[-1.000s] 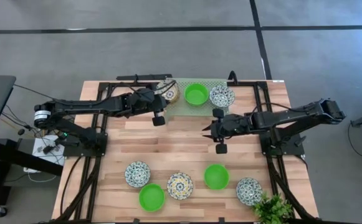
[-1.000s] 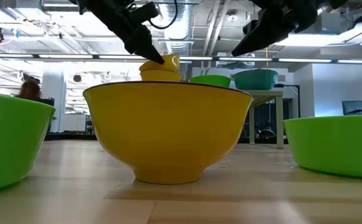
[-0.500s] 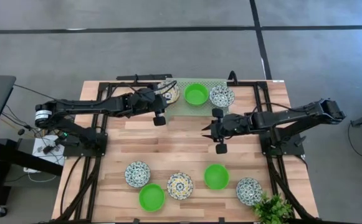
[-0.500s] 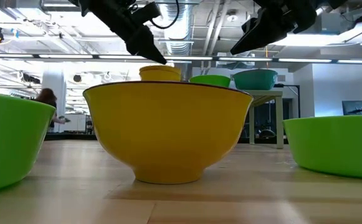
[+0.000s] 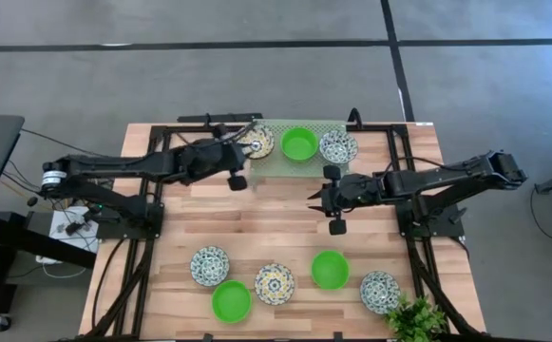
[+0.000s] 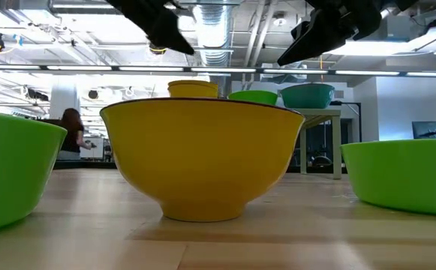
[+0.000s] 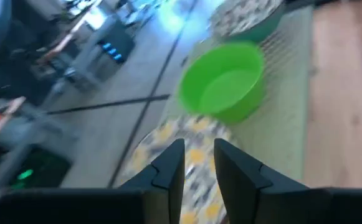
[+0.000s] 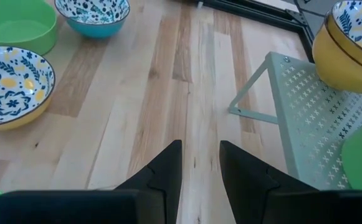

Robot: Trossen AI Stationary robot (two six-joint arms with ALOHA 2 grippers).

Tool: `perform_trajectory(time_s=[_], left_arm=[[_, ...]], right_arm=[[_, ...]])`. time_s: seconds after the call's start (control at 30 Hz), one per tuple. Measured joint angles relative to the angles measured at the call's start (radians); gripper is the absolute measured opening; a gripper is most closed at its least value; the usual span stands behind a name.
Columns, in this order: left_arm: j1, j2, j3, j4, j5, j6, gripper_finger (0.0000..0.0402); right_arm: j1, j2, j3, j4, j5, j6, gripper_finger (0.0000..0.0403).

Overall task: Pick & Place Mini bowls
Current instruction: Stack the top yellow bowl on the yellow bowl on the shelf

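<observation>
Just beyond the left claw [image 5: 238,180], on a perforated pale-green stand [image 5: 333,126] at the far edge of the slatted wooden surface [image 5: 276,214], we see three mini bowls in a row: a stacked yellow patterned bowl [image 5: 256,142], a plain green bowl [image 5: 299,144] and a blue-patterned bowl [image 5: 338,146]. The left wrist view shows this claw's dark fingers [image 7: 170,163] slightly apart and holding nothing, above the yellow patterned bowl.

Since the earlier frames the left claw has drawn back from the stacked bowl and risen, and the bowl now sits free; the right arm has not moved.

The right claw [image 5: 331,199] hangs over bare planks near the middle, below the blue-patterned bowl, with its fingers [image 8: 168,168] a little apart and empty.

Well nearer the front edge than both claws lie five more round glossy bowls: a blue-patterned one [image 5: 209,265], a green one [image 5: 231,301], a yellow-centred one [image 5: 275,283], a green one [image 5: 331,270] and another blue-patterned one [image 5: 379,291] touching a leafy plant [image 5: 414,318].

Grey floor surrounds the surface. The low view shows ceiling ducts and a person [image 6: 70,133] far behind.
</observation>
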Motion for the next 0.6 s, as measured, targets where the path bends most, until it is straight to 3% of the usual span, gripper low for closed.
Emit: perform_trajectory(time_s=[0.1, 0.23, 0.4, 0.6], left_arm=[[-0.021, -0.081, 0.0, -0.155, -0.091, -0.034, 0.0081], [0.003, -0.178, -0.018, -0.324, -0.105, -0.226, 0.0063], [0.087, -0.23, -0.117, -0.332, -0.096, -0.354, 0.0028], [0.178, -0.162, -0.209, -0.216, 0.012, -0.37, 0.0007]], right_arm=[[0.0, 0.0, 0.0, 0.0, 0.0, 0.037, 0.0102], [0.0, 0.0, 0.0, -0.001, -0.002, 0.075, 0.0102], [0.0, 0.0, 0.0, -0.002, -0.002, 0.083, 0.0102], [0.0, 0.0, 0.0, -0.003, -0.002, 0.104, 0.0102]])
